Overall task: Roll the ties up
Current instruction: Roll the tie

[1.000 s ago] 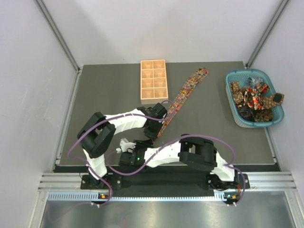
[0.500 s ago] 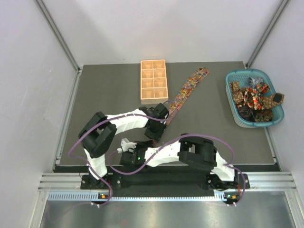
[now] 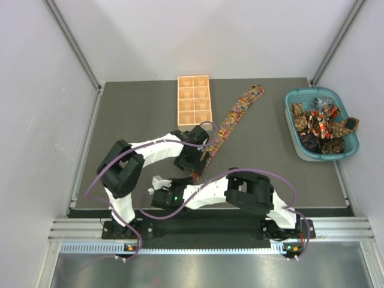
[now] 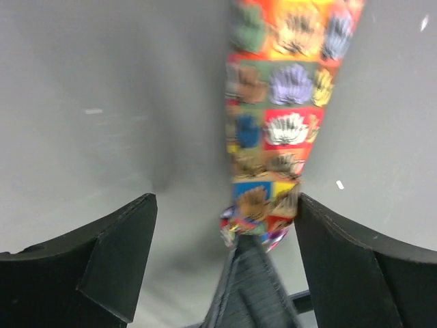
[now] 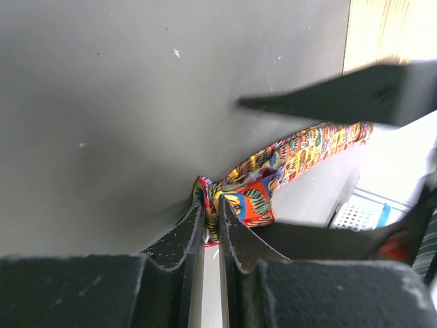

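Note:
One tie (image 3: 231, 120) with a bright multicoloured print lies slanted on the dark mat, its wide pointed end far right. Its narrow near end (image 5: 249, 188) is folded over. My right gripper (image 5: 210, 205) is shut on that folded end, and its ribbed fingers (image 4: 254, 287) show low in the left wrist view. My left gripper (image 4: 224, 205) hangs open over the same end, one finger on each side, gripping nothing. The tie (image 4: 283, 102) runs away up that view. In the top view the left gripper (image 3: 193, 158) sits just above the tie's near end. More ties (image 3: 321, 123) lie heaped in the basket.
A tan wooden compartment tray (image 3: 194, 102) stands at the back, just left of the tie. A teal basket (image 3: 294, 96) sits at the right edge of the mat. The left arm's finger (image 5: 341, 96) crosses the top of the right wrist view.
My left gripper has opened off the tie and shifted slightly left and farther back. My right gripper has closed on the folded near end.

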You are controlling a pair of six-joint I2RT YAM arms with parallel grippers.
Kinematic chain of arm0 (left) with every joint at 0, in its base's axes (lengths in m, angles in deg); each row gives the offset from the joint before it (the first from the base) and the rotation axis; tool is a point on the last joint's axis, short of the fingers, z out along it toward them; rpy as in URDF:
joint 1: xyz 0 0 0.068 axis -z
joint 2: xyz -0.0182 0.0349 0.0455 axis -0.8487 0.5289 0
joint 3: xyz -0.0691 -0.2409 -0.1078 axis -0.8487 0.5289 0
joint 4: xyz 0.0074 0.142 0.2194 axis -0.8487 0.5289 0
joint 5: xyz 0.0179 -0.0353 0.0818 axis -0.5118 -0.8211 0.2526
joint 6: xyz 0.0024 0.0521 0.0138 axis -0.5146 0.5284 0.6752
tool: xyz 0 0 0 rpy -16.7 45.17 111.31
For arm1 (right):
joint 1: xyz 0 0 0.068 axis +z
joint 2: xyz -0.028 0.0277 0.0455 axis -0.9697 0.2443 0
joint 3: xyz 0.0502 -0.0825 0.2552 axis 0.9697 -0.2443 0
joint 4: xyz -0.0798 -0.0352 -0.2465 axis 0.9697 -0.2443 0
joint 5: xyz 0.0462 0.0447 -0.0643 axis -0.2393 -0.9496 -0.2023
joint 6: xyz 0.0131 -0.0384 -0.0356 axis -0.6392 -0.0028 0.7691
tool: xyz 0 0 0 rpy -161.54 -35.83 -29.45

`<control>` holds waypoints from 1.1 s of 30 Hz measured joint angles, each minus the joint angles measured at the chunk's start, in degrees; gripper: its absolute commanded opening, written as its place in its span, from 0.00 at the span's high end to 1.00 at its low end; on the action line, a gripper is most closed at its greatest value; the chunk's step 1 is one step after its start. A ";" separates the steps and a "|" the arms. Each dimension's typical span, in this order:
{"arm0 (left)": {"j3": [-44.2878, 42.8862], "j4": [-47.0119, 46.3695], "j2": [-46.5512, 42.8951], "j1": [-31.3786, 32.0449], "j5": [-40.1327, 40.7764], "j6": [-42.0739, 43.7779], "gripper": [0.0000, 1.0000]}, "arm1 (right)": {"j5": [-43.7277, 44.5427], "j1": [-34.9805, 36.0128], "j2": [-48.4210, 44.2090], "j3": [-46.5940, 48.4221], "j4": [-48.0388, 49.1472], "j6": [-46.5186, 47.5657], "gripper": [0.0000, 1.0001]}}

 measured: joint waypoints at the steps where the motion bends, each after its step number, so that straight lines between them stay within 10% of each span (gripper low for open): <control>1: 0.00 0.02 -0.57 -0.76 -0.04 -0.11 0.14 | -0.09 -0.02 0.00 0.00 -0.02 0.13 1.00; 18: 18.51 -18.67 -28.35 -25.86 -19.04 -10.58 0.10 | -8.37 -2.34 -3.08 -0.20 -0.33 1.01 1.00; 33: 32.70 -29.33 -31.95 -41.31 -31.15 -18.03 0.10 | -34.42 -13.79 -15.67 -5.25 2.56 -2.80 1.00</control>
